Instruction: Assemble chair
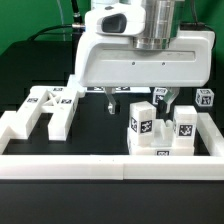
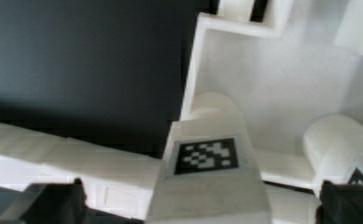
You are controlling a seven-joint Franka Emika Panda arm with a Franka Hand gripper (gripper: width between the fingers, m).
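I'm looking at a matte black table, fenced along one side by a long, low white border wall. A green backdrop stands behind it. The arm, in glossy white housing, fills the upper middle of the exterior view. Beneath it hangs the gripper, jaws spread wide with nothing clamped between them.

The chair's pieces are partly assembled — matte white plastic, chunky and square-edged, each carrying a square black-and-white tag. An upright block stands directly under the gripper, its top between the fingertips. I see no contact. A second block stands just below and slightly outside the jaw on the exterior view's right. A small tagged piece sits farther out beyond that same jaw. A ladder-shaped frame lies flat, well off past the other jaw, toward the exterior view's left.

The wrist view gives me what the outside camera cannot — a block seen from above, its tag plain enough to read as a checker pattern. Black table shows beyond it, and other white pieces crowd close around. They are too blurred for me to tell which is which. Only the exterior view shows the backdrop, the arm's housing and how far apart the pieces lie.
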